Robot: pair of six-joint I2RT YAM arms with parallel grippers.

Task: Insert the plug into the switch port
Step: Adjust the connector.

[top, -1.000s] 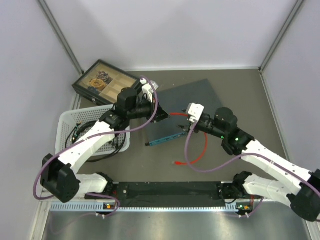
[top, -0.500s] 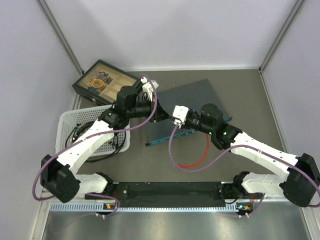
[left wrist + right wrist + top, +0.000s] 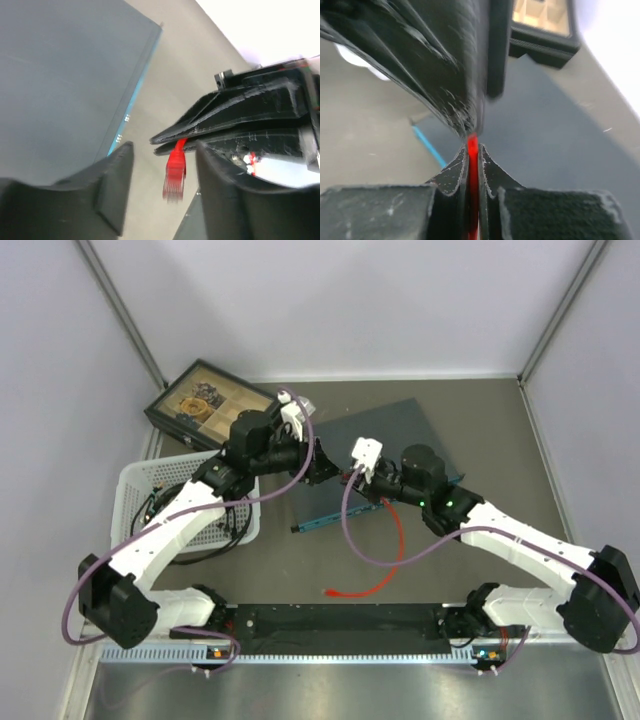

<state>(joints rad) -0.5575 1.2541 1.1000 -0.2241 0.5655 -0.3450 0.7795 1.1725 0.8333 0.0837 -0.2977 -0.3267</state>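
Pinching plug [image 3: 175,169], right hand [image 3: 472,150], left hand [image 3: 318,468] flanking, switch [image 3: 60,75] beside, basket [image 3: 135,490] apart

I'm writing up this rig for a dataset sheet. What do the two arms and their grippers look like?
Both the left arm and right arm have white links with black joint housings. A purple cable loops loosely along each. Each wrist carries a small white camera box. The left gripper and right gripper have black, tapering fingers with scuffed, ridged surfaces.
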